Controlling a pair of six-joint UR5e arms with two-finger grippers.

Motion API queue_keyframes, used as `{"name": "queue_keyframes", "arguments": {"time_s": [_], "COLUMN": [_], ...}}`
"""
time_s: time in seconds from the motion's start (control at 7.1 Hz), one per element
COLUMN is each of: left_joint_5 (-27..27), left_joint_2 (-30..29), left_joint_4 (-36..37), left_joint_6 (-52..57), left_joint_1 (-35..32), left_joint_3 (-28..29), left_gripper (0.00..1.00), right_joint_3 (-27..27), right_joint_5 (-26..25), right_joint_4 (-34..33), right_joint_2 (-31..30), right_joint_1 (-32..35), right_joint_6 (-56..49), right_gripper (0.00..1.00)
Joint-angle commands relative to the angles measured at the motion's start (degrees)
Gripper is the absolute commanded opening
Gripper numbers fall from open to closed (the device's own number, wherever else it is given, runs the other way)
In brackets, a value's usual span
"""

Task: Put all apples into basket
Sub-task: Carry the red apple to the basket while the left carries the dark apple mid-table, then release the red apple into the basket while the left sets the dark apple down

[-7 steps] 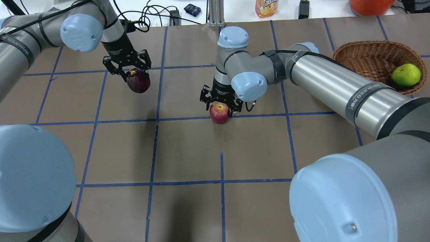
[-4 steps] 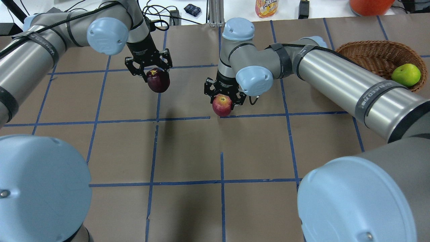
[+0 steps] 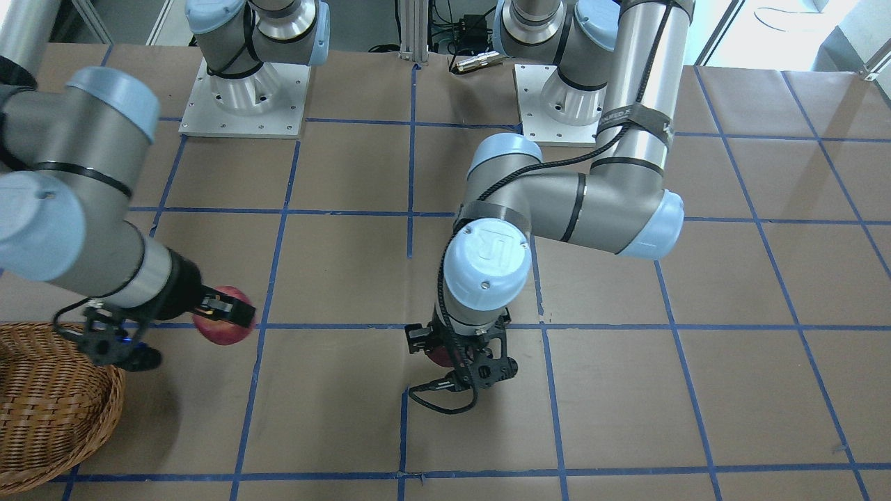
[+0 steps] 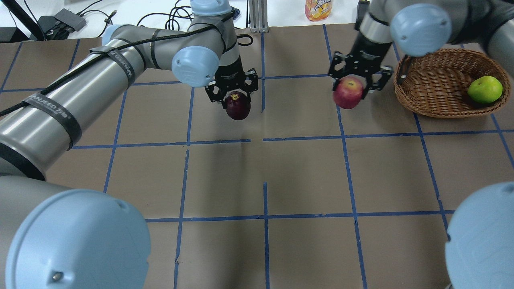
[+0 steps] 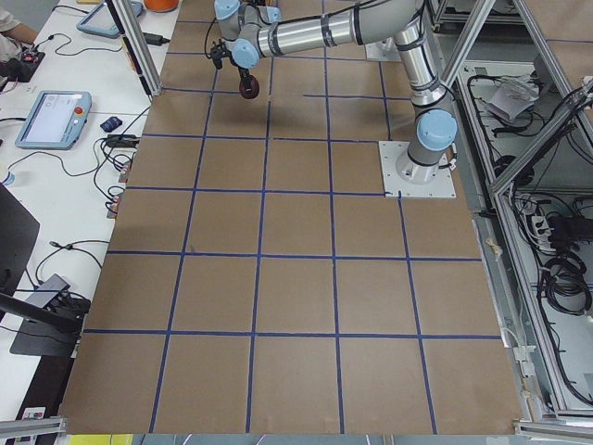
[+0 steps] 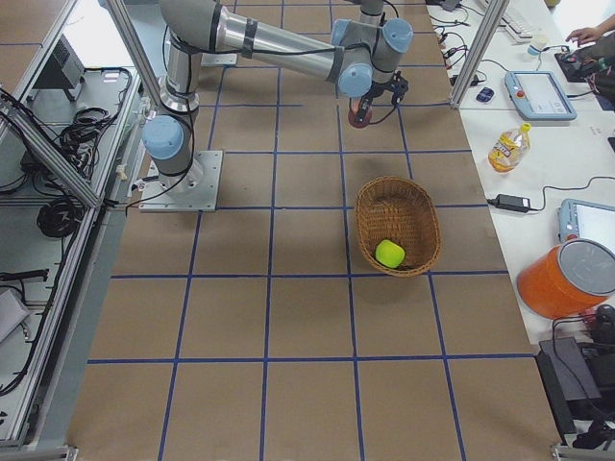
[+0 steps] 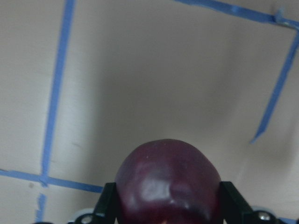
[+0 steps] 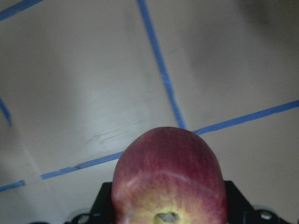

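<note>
The wicker basket stands at the far right and holds the lime green apple. My right gripper is shut on the red apple and holds it above the table just left of the basket's rim. My left gripper is shut on the dark maroon apple above the table near the far middle. The right wrist view shows the red apple between the fingers, and the left wrist view shows the maroon apple. The front view shows the red apple beside the basket.
Brown table paper with blue tape gridlines. A juice bottle and cables lie beyond the far edge. An orange bucket and tablets sit on the side bench. My right arm's wrist hangs near the basket's left side.
Both arms have moved right with their apples. The right gripper has lifted the red apple off the table and carried it up to the basket's left rim. The left one has reached the table's middle.
</note>
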Motion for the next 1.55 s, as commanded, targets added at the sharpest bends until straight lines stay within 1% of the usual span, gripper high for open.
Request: {"name": "queue_keyframes", "arguments": {"time_s": [0.0,0.14,0.28,0.42,0.56,0.7,0.84,0.99,1.13,1.27,1.41], "left_joint_5": [0.31,0.31,0.40,0.57,0.57,0.57,0.40,0.31,0.22,-0.30,-0.39], "left_joint_2": [-0.23,0.12,0.64,0.99,1.69,2.05,3.36,5.20,7.65,11.16,14.93], "left_joint_4": [7.25,12.60,14.14,13.89,13.28,13.27,9.79,1.41,-8.42,-17.22,-21.14], "left_joint_6": [-4.94,-5.31,-5.22,-5.31,-5.48,-5.22,-5.40,-5.40,-4.61,-2.43,0.98], "left_joint_1": [-6.12,-6.48,-6.49,-6.40,-6.40,-6.23,-5.79,-5.61,-4.91,-2.82,-1.06], "left_joint_3": [-4.81,-10.07,-13.08,-13.11,-13.11,-12.50,-10.06,-6.03,-1.90,0.75,0.78], "left_gripper": [0.51,0.52,0.59,0.80,1.00,1.00,1.00,1.00,1.00,1.00,1.00], "right_joint_3": [-0.36,-0.19,-0.28,-0.37,-0.19,-0.36,-0.45,-0.37,-0.45,-0.37,-0.28], "right_joint_5": [-8.10,-9.96,-11.63,-13.65,-13.84,-13.67,-13.15,-13.23,-13.75,-13.76,-13.67], "right_joint_4": [0.07,-3.68,-7.55,-12.81,-18.17,-18.83,-18.84,-19.53,-21.37,-22.34,-22.27], "right_joint_2": [-0.47,0.06,1.80,3.91,6.11,8.22,8.93,9.46,11.38,12.01,12.19], "right_joint_1": [-9.30,-12.02,-14.22,-16.33,-18.27,-18.98,-20.29,-20.31,-20.39,-20.39,-20.39], "right_joint_6": [-20.25,-25.21,-29.61,-32.88,-36.39,-37.21,-37.22,-37.48,-37.57,-37.48,-37.22], "right_gripper": [0.00,0.00,0.00,0.00,0.00,0.00,0.00,0.00,0.00,0.00,0.00]}}
